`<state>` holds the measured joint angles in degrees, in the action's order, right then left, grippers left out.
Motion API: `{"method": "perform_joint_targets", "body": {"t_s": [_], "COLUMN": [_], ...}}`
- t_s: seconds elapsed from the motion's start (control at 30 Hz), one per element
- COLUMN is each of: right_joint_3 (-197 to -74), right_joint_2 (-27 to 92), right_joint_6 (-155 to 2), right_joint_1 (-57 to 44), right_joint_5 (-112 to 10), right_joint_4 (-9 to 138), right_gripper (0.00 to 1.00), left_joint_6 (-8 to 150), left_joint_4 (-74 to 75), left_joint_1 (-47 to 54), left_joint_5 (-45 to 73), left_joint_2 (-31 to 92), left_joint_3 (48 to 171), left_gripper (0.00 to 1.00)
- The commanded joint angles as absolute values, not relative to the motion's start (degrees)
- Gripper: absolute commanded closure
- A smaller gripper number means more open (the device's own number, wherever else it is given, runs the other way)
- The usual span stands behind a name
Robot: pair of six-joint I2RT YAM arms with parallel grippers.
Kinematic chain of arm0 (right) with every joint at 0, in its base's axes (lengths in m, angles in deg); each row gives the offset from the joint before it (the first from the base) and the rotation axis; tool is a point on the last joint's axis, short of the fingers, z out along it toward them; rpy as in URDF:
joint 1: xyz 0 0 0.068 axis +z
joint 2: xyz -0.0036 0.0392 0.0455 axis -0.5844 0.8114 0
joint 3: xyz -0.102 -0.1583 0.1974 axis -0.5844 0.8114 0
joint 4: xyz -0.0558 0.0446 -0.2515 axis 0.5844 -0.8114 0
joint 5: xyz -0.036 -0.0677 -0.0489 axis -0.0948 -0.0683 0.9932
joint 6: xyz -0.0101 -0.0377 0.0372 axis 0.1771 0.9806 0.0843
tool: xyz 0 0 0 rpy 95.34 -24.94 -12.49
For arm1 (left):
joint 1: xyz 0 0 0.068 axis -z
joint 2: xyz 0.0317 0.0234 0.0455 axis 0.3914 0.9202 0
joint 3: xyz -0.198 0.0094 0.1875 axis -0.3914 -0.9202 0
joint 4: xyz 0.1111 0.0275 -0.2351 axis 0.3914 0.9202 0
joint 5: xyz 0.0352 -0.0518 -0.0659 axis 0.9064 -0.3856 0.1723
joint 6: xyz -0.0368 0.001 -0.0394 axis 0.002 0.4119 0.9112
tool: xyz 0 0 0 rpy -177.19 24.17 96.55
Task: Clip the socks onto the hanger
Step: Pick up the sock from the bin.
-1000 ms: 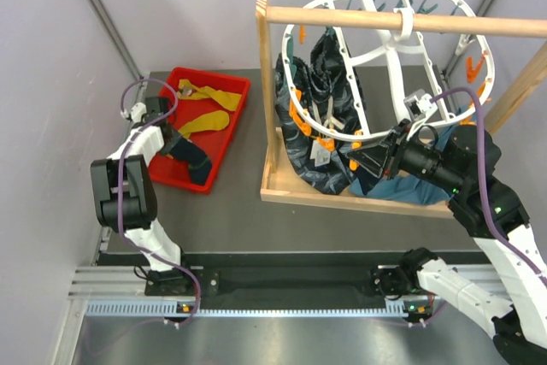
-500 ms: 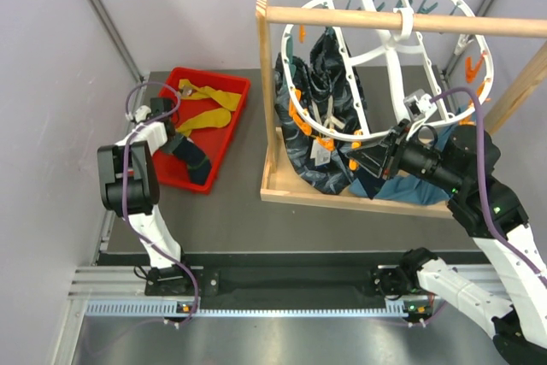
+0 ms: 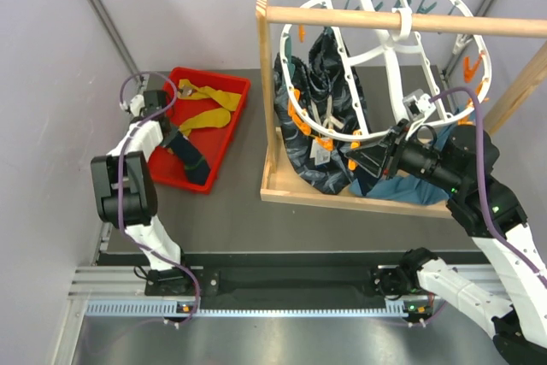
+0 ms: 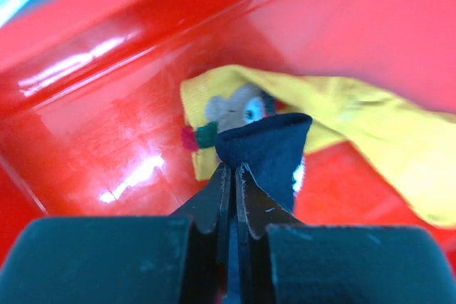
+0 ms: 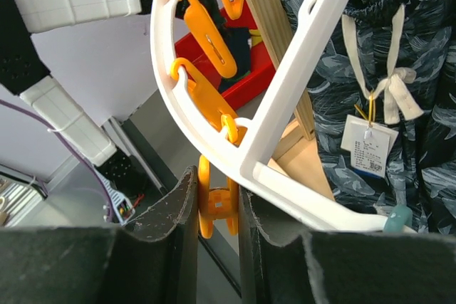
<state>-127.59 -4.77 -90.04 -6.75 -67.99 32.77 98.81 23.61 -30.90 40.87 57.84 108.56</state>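
Observation:
In the red tray (image 3: 242,105) lie a dark navy sock (image 3: 193,161) and mustard-yellow socks (image 3: 208,120). My left gripper (image 3: 168,136) reaches into the tray, and in the left wrist view it (image 4: 234,169) is shut on an edge of the navy sock (image 4: 269,149), which lies over a yellow sock (image 4: 370,129). The white oval hanger (image 3: 389,49) hangs from the wooden rod. My right gripper (image 5: 217,194) is shut on an orange clip peg (image 5: 215,208) dangling from the hanger rim (image 5: 285,97); in the top view this gripper (image 3: 355,160) is at the hanger's lower edge.
The wooden rod-and-post rack (image 3: 385,19) stands on a wooden base at the right. A dark patterned cloth (image 3: 316,126) with a paper tag (image 5: 370,149) and a teal-blue cloth (image 3: 410,187) hang from the hanger. Grey walls enclose the dark table.
My left gripper's jaws have closed onto the navy sock in the tray, and its wrist shifted slightly. The right arm has stayed put on the peg.

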Motion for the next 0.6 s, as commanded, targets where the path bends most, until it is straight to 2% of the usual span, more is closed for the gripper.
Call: {"method": "perform_joint_targets", "body": {"t_s": [0.0,0.23,0.33,0.37,0.57], "right_joint_3": [-126.2,-126.4,-126.7,-126.8,-127.5], "right_joint_2": [-3.3,-3.0,-2.5,-2.4,-1.6], "right_joint_6": [-91.0,-91.0,-90.9,-90.9,-90.7], "right_joint_1": [-6.6,-6.6,-6.5,-6.6,-6.5], "right_joint_5": [-72.1,-71.9,-71.8,-72.0,-71.8], "right_joint_4": [32.7,32.7,32.6,32.7,32.4], "right_gripper": [1.0,1.0,1.0,1.0,1.0], "left_joint_6": [96.5,94.9,92.9,92.7,94.3], "left_joint_4": [22.4,21.0,17.6,16.4,8.2], "left_joint_1": [-31.2,-31.2,-31.3,-31.2,-28.6], "left_joint_5": [39.2,34.1,23.8,16.1,-2.1], "left_joint_2": [51.3,43.5,38.6,37.3,27.8], "left_joint_3": [110.8,109.1,106.9,106.2,99.0], "left_gripper": [1.0,1.0,1.0,1.0,1.0]}}
